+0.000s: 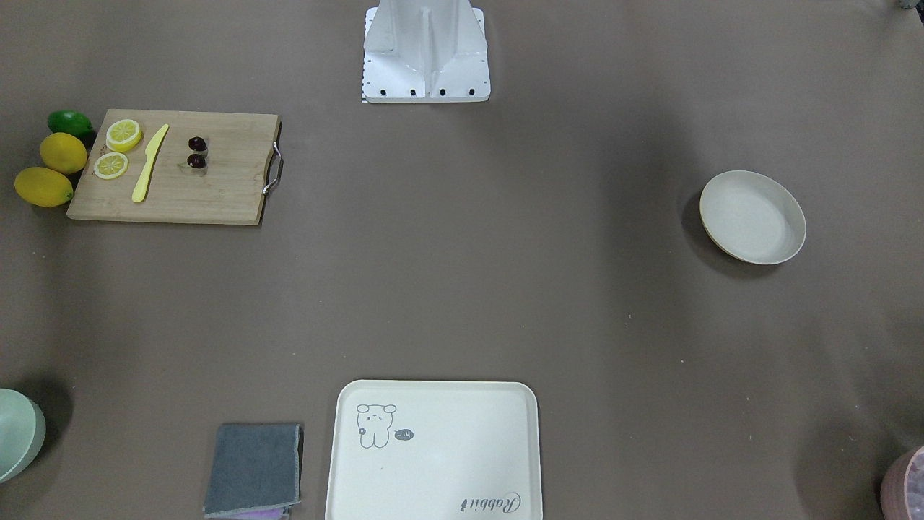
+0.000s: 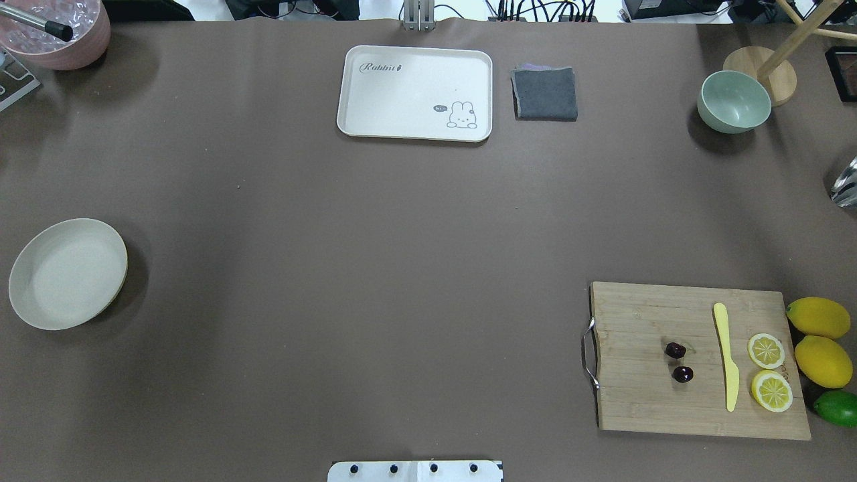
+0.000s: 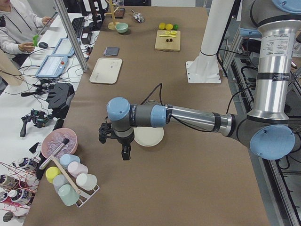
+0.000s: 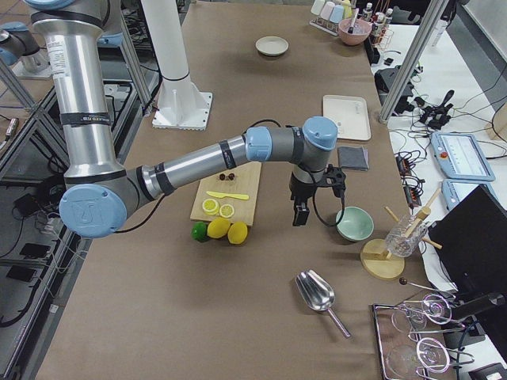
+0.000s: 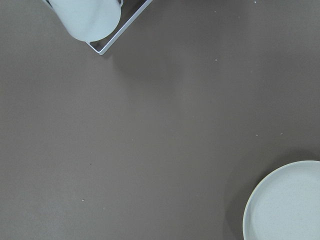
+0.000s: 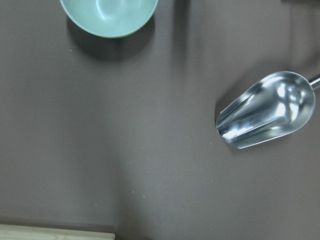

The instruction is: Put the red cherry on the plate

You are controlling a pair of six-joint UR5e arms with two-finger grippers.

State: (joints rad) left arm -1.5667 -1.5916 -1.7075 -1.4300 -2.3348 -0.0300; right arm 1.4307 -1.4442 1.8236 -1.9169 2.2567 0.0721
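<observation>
The left claw (image 3: 126,153) is seen hung beside the plate (image 3: 150,137), centre-left of the left side view; the right claw (image 4: 299,215) is hung near the green bowl (image 4: 354,224). Whether either is clenched or released cannot be told. Overhead, the plate is set at the left edge, the two red cherries (image 2: 682,374) on the cutting board (image 2: 636,402) at lower right.

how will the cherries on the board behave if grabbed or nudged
The red cherries look tiny and round: probably very light, and apt to roll on the flat cutting board if nudged. Their glossy-looking skin may slip when pinched. Any joining stem is too small to see.
</observation>
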